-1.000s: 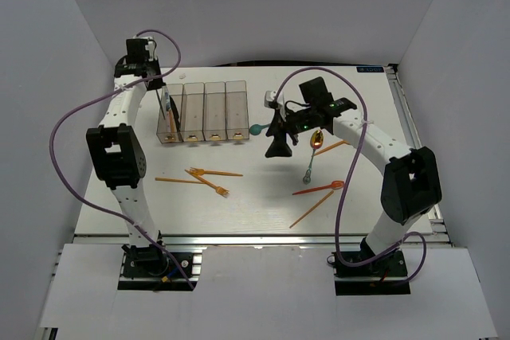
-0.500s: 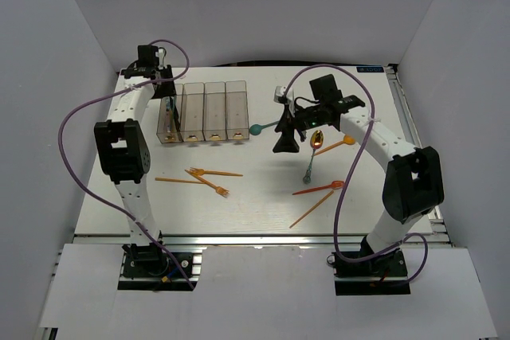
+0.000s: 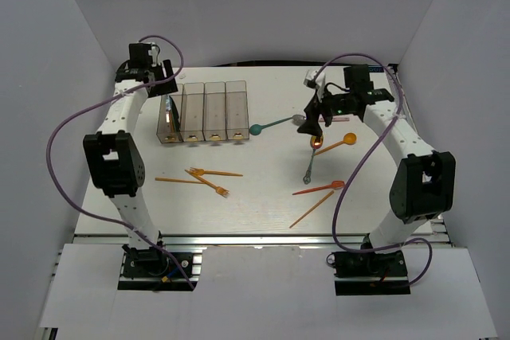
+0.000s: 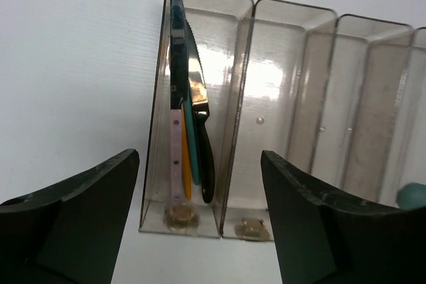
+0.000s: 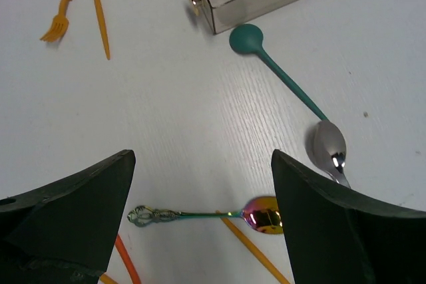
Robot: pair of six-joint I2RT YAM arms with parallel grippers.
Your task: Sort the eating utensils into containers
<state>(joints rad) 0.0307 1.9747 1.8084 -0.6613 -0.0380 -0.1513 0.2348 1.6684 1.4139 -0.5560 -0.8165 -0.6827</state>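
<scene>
The containers [image 3: 215, 85] stand in a row at the back left. Their leftmost bin [image 4: 162, 98] holds several knives [image 4: 190, 118] lying lengthwise, with pink, orange, teal and black handles. My left gripper [image 4: 200, 231] hangs open over that bin's far end, with nothing between its fingers. My right gripper [image 5: 203, 217] is open above an iridescent spoon [image 5: 219, 214] that lies flat on the table. A teal spoon [image 5: 273, 64] and a silver spoon [image 5: 327, 147] lie just beyond it. Orange forks [image 3: 211, 174] lie in the middle of the table.
An orange spoon [image 3: 343, 142] lies beside the right gripper [image 3: 315, 117]. A red-orange spoon [image 3: 319, 189] and an orange utensil [image 3: 311, 209] lie nearer the front. An orange stick-like utensil [image 3: 175, 180] rests left of the forks. White walls close in three sides.
My left gripper has opened and let a knife go into the leftmost bin. My right arm has swung right and back, from over the teal spoon to above the iridescent spoon.
</scene>
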